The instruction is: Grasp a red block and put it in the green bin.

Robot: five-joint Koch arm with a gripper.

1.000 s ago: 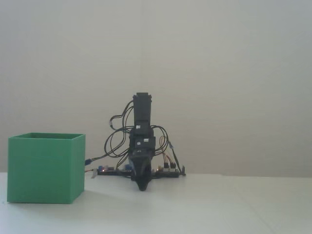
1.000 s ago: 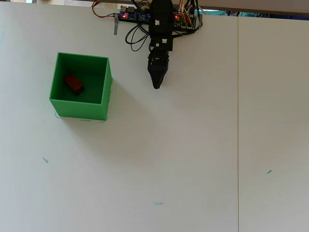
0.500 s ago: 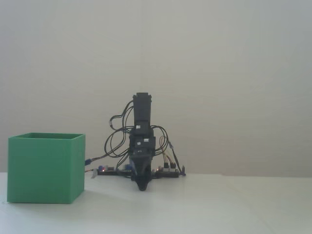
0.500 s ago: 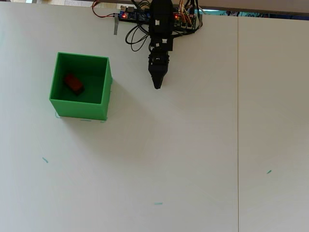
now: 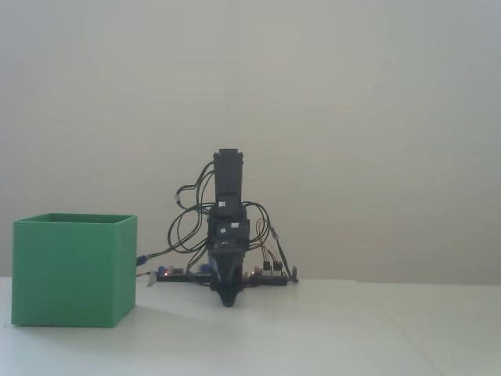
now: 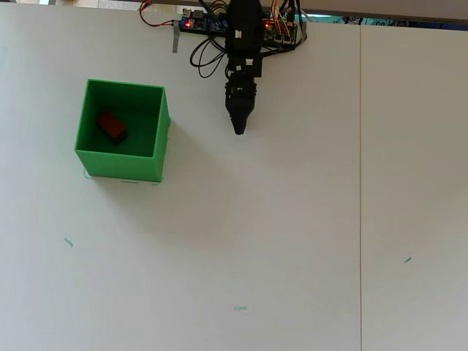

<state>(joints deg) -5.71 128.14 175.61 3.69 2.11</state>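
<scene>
The red block [image 6: 111,126] lies on the floor of the green bin [image 6: 158,131], toward its upper-left corner in the overhead view. In the fixed view the green bin [image 5: 73,270] stands at the left and its walls hide the block. My gripper [image 6: 238,130] points down at the table to the right of the bin, folded close to the arm's base, with its jaws together and nothing between them. In the fixed view the gripper [image 5: 228,301] tip rests low, just above the table.
The arm's base board with wires [image 6: 219,25] sits at the table's far edge. A seam [image 6: 360,183] runs down the white table on the right. Small green marks [image 6: 240,308] dot the surface.
</scene>
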